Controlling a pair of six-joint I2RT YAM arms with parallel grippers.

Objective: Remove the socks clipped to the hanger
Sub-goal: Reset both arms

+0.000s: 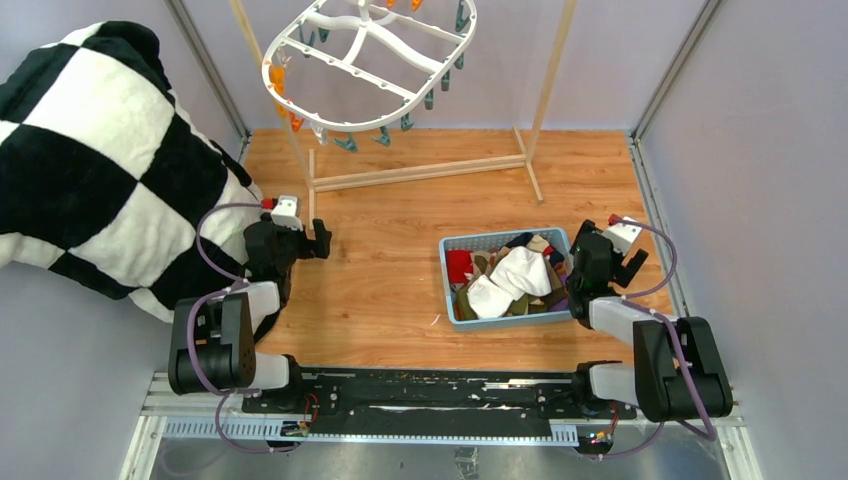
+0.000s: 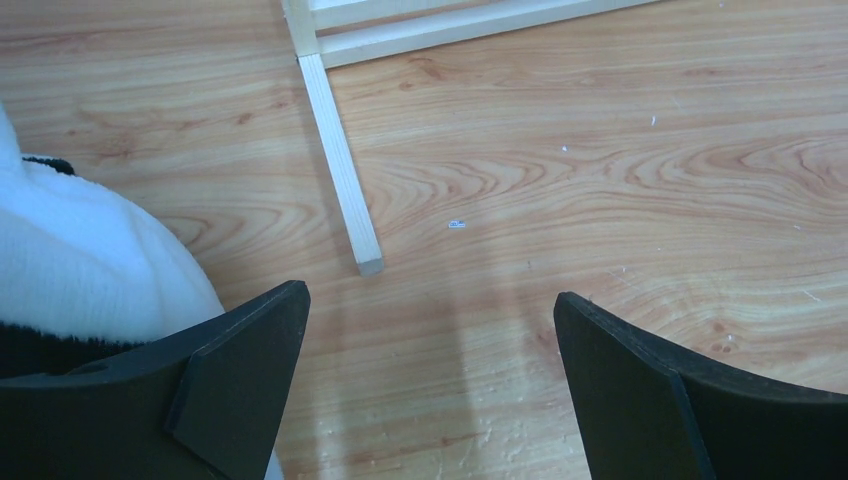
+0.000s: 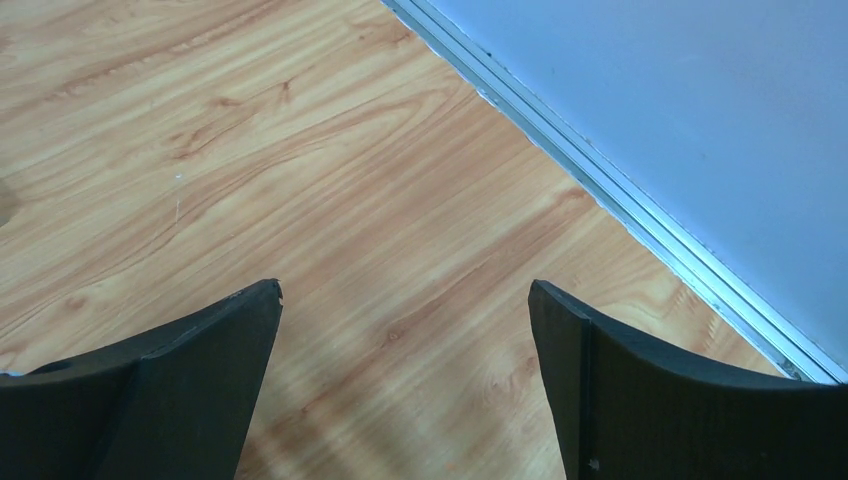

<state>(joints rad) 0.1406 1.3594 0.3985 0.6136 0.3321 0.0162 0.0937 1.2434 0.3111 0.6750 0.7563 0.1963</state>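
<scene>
hanger (image 1: 352, 68) is hanging tilted from the wooden rack (image 1: 420, 172) at the far side of the table (image 1: 390, 260), with orange and teal clips dangling round its rim. blue basket (image 1: 446, 285) is sitting right of centre, the socks (image 1: 515, 272) lying heaped inside it. left gripper (image 2: 430, 310) is hovering near the rack's foot, jaws standing wide apart; right gripper (image 3: 405, 300), just beside the basket, is gaping likewise, holding nothing.
</scene>
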